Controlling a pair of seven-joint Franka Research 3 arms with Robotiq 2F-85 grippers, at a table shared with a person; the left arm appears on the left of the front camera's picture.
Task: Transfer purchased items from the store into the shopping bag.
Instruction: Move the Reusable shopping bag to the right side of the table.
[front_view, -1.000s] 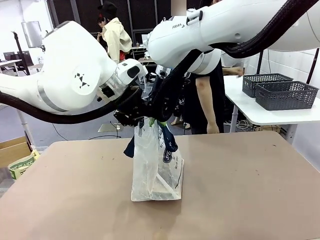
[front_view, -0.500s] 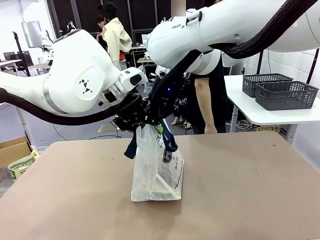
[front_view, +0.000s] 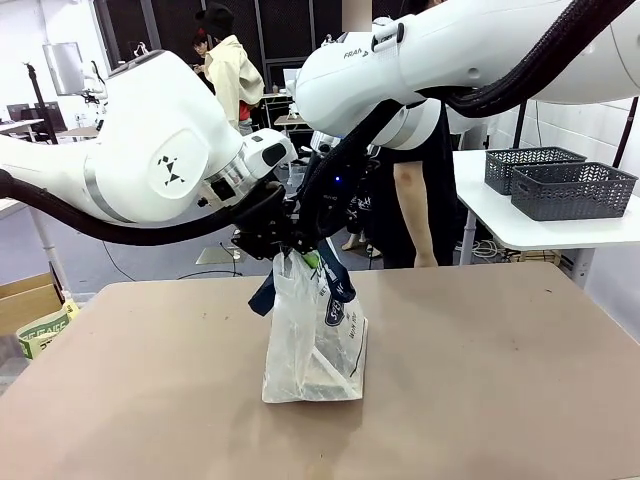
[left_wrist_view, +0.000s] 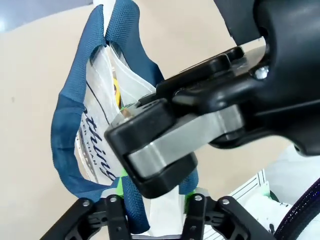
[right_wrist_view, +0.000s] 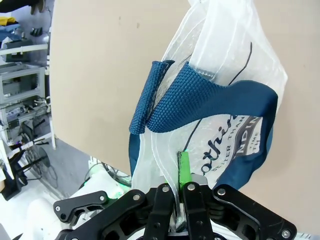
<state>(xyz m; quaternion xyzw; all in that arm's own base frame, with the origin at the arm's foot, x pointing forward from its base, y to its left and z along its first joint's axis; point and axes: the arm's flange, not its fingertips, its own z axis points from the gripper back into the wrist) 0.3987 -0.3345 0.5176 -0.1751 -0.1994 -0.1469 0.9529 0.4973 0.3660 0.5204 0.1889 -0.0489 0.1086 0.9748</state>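
Note:
The shopping bag (front_view: 312, 340), whitish translucent plastic with navy straps, stands upright in the middle of the tan table (front_view: 500, 380). A flat pale item lies at its bottom. My right gripper (front_view: 318, 255) is shut on the bag's top rim; in the right wrist view its green pads (right_wrist_view: 184, 167) pinch the film beside a navy strap (right_wrist_view: 200, 102). My left gripper (front_view: 283, 250) sits at the rim just left of it. In the left wrist view its fingers (left_wrist_view: 120, 210) press a navy strap (left_wrist_view: 137, 207) and the bag's film between them, with the right gripper's black body (left_wrist_view: 200, 125) right in front.
A person (front_view: 415, 200) stands behind the table's far edge. Two dark grey mesh baskets (front_view: 560, 185) sit on a white side table at the back right. A cardboard box (front_view: 30, 310) stands on the floor to the left.
My left gripper has stayed at the bag's top, and its jaws have narrowed onto the strap and rim. The right gripper has kept its hold in place.

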